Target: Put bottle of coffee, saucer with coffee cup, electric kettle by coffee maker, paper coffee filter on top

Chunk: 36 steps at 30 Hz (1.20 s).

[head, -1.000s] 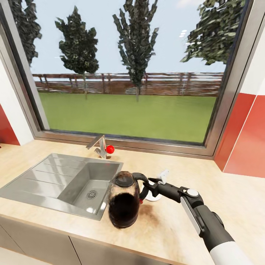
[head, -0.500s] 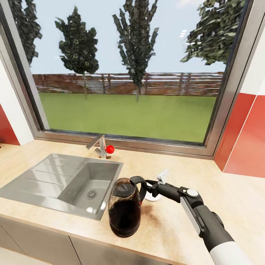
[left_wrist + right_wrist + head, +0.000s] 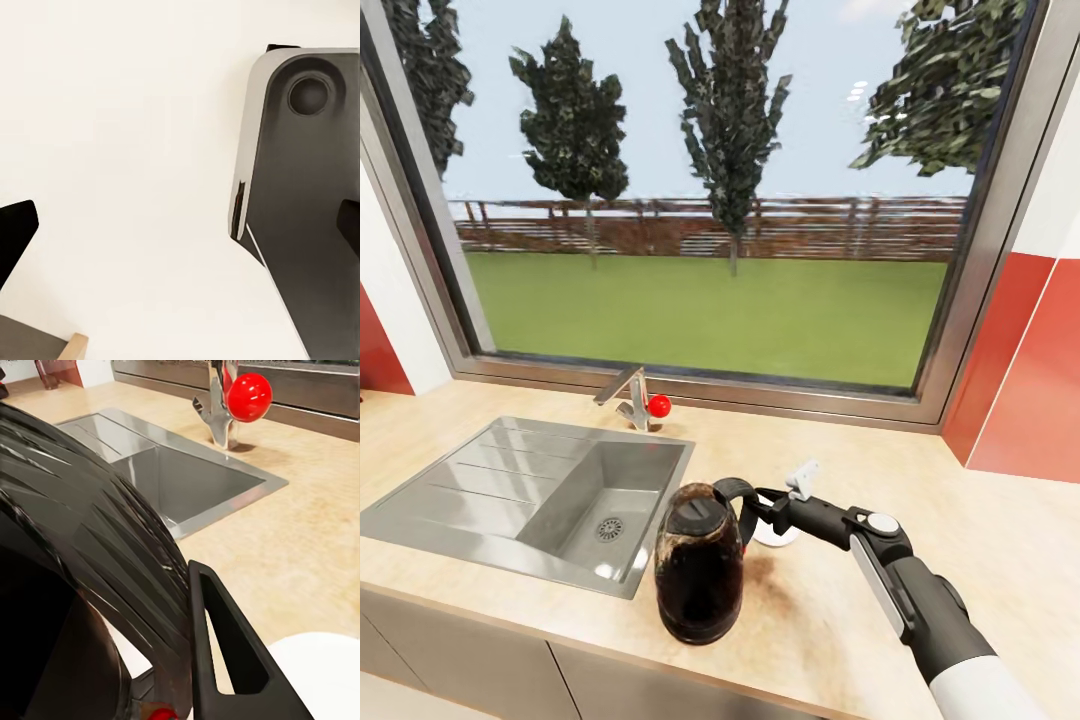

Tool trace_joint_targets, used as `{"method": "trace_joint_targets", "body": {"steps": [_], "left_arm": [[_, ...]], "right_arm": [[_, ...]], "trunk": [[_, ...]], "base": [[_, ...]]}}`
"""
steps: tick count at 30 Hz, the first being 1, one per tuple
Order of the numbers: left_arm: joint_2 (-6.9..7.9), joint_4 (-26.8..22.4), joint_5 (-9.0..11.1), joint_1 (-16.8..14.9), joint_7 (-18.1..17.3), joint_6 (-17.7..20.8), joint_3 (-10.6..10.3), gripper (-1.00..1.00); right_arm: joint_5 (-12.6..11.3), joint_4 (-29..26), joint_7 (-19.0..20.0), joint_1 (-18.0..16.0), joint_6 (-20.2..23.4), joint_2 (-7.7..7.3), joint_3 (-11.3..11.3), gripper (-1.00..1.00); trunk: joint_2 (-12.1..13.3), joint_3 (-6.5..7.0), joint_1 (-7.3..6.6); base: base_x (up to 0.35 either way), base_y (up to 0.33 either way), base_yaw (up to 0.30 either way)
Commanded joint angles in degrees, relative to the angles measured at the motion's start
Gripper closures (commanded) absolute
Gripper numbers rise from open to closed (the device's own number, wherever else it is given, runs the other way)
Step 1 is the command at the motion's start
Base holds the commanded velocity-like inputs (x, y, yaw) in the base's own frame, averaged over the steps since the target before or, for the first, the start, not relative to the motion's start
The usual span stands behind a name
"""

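The electric kettle (image 3: pixel 699 575), clear glass with a dark lower part and a black lid, stands upright on the countertop (image 3: pixel 970 520) just right of the sink. My right gripper (image 3: pixel 753 506) reaches in from the right and is shut on its black loop handle (image 3: pixel 112 585); one finger (image 3: pixel 225 656) lies against the handle. Behind the gripper, the white saucer (image 3: pixel 776 537) lies flat on the counter, partly hidden by the gripper, and its rim (image 3: pixel 322 671) is close to the finger. In the left wrist view, my left gripper (image 3: pixel 180 232) is open over a plain pale surface.
A steel sink (image 3: pixel 520 500) with a drainboard lies left of the kettle; its faucet with a red knob (image 3: pixel 658 405) stands at the back. A big window runs along the counter's rear. Red wall panels (image 3: pixel 1025 380) close the right side. The counter's front edge is close to the kettle.
The kettle was tilted a second ago; it now stands upright on the counter. My right gripper stayed at the handle and the arm barely moved.
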Motion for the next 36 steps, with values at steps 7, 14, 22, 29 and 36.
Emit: {"method": "trace_joint_targets", "body": {"steps": [7,14,22,29,36], "left_arm": [[0.05,-0.05,-0.6,-0.01,0.1,-0.1,0.29,-1.0],[-0.02,-0.05,-0.6,-0.01,0.1,-0.12,0.32,-1.0],[-0.03,0.03,-0.6,-0.01,0.1,-0.17,0.29,-1.0],[-0.07,-0.02,-0.46,-0.01,0.02,-0.32,0.6,-1.0],[-0.07,-0.11,-0.43,-0.01,0.02,-0.35,0.64,-1.0]], "right_arm": [[-0.79,-2.53,-0.4,-0.05,0.82,0.32,0.02,1.0],[-0.75,-8.38,-2.19,-0.05,4.93,0.98,-0.04,1.0],[-0.8,-18.39,-21.19,-0.13,16.89,8.98,-0.05,1.0],[-0.66,-18.85,-25.76,-0.26,17.61,11.45,-0.05,1.0],[-0.68,-18.98,-25.79,-0.23,17.82,11.27,-0.33,1.0]], "trunk": [[-0.12,-0.11,0.03],[-0.12,-0.11,0.03],[-0.12,-0.11,0.03],[-0.12,-0.11,0.03],[-0.12,-0.12,0.03]], "base": [[0.0,0.0,0.0],[0.0,0.0,0.0],[0.0,0.0,0.0],[0.0,0.003,0.0],[0.0,0.166,0.003]]}}
